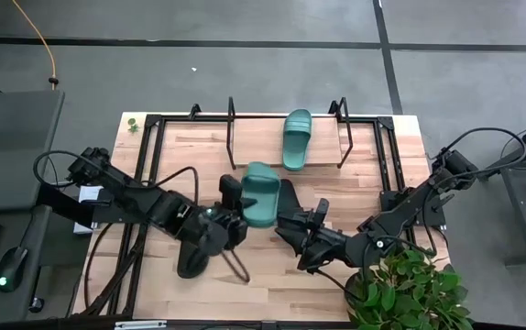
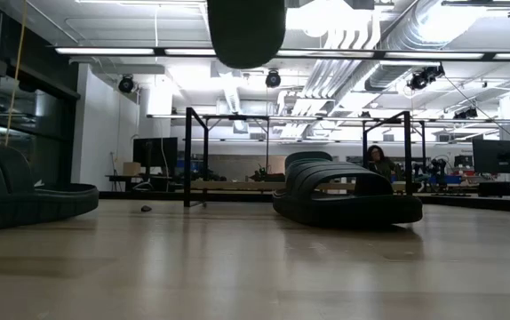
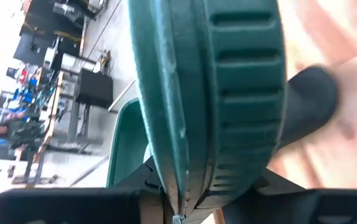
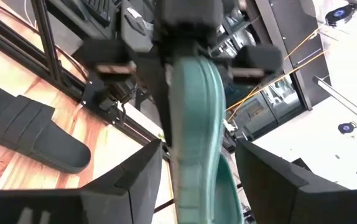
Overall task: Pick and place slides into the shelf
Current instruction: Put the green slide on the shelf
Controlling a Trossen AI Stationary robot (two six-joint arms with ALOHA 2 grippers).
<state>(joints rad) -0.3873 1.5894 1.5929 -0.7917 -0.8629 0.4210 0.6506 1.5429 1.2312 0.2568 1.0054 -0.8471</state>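
My left gripper (image 1: 242,197) is shut on a teal-green slide (image 1: 261,194) and carries it above the table's middle; in the low view the slide (image 2: 246,31) hangs dark at the top. My right gripper (image 1: 292,225) is open, and in its wrist view its fingers (image 4: 129,180) stand on either side of that slide (image 4: 194,112) with gaps showing. A second teal slide (image 1: 297,137) lies on the shelf (image 1: 263,137). One black slide (image 1: 288,195) lies sole-down under the carried one. Another (image 1: 190,261) lies near the left arm. My left gripper (image 3: 178,211) pinches the teal slide between its two fingers at one edge of the sole (image 3: 166,124). The fingers come about level from the table's left. The slide is lifted clear of the table and is held roughly flat.
The shelf's black frame bars (image 1: 231,124) rise at both ends of its board along the far side. A potted plant (image 1: 405,289) sits at the near right corner under the right arm. Cables (image 1: 235,266) loop on the table by the left arm. A person shows far beyond the table (image 2: 381,160).
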